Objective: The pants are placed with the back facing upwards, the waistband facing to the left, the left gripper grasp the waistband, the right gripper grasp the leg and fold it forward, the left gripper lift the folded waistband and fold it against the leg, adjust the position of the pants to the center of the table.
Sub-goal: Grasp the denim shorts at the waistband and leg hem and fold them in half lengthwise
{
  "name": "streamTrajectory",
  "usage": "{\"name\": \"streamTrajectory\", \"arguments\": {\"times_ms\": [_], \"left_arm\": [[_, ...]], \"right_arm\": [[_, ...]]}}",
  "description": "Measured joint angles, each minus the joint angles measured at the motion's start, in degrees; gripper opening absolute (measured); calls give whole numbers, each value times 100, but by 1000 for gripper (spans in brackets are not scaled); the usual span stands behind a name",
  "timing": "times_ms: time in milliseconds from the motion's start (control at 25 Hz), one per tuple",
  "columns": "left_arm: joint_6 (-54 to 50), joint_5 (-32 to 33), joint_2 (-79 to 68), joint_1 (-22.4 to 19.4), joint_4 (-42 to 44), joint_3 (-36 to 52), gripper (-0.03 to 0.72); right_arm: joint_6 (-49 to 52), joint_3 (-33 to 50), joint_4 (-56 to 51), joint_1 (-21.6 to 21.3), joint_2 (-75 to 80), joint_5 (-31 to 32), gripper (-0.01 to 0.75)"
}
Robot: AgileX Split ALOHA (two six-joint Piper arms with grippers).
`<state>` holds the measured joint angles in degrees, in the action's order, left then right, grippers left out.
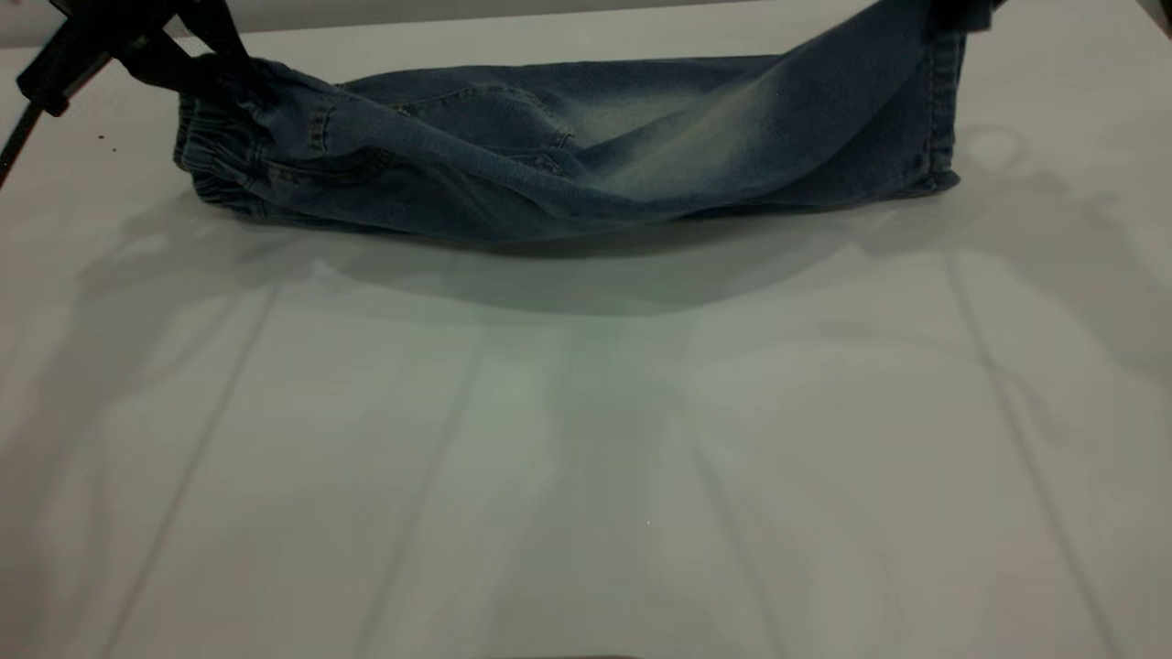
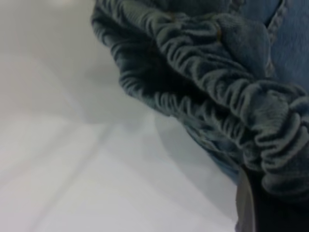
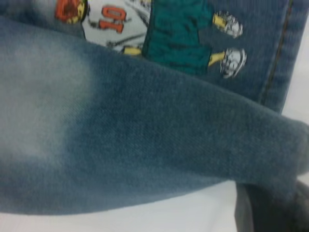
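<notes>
Pants (image 1: 568, 156) span the tabletop's (image 1: 586, 458) far edge, blocking passage there; the whole near tabletop lies open to a gripper.

The pants (image 1: 568, 156) are thick blue denim cloth, soft and matt, with pale faded patches. Up close the leg (image 3: 145, 140) shows a fine woven grain, a bit fuzzy. The waistband (image 2: 212, 92) is darker denim, bunched into many small bumpy ridges. A printed picture (image 3: 178, 34) on the other leg looks flat and smooth. The table (image 1: 586, 476) is pale, hard and smooth, with a faint shine. The left gripper (image 1: 197, 59) looks like dull black plastic.
</notes>
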<state>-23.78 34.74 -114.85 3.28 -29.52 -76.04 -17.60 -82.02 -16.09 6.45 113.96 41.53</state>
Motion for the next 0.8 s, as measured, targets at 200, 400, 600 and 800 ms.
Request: {"name": "streamTrajectory", "arguments": {"times_ms": [200,400,600,800], "left_arm": [[-655,-299,0,-5,-17,0,83],[-967,-658,0,-112,-229,0,83],[-981,-942,-70,-260,-571,0,83],[-958,-1289,-347,-283,-976,0,83]], "right_arm": [[0,-550,7,-31,241,175,28],[76,-1045,7,-177,554,276,28],[394,-1281,2,-444,790,297,29],[449,-1345,-9,-545,945,171,29]]}}
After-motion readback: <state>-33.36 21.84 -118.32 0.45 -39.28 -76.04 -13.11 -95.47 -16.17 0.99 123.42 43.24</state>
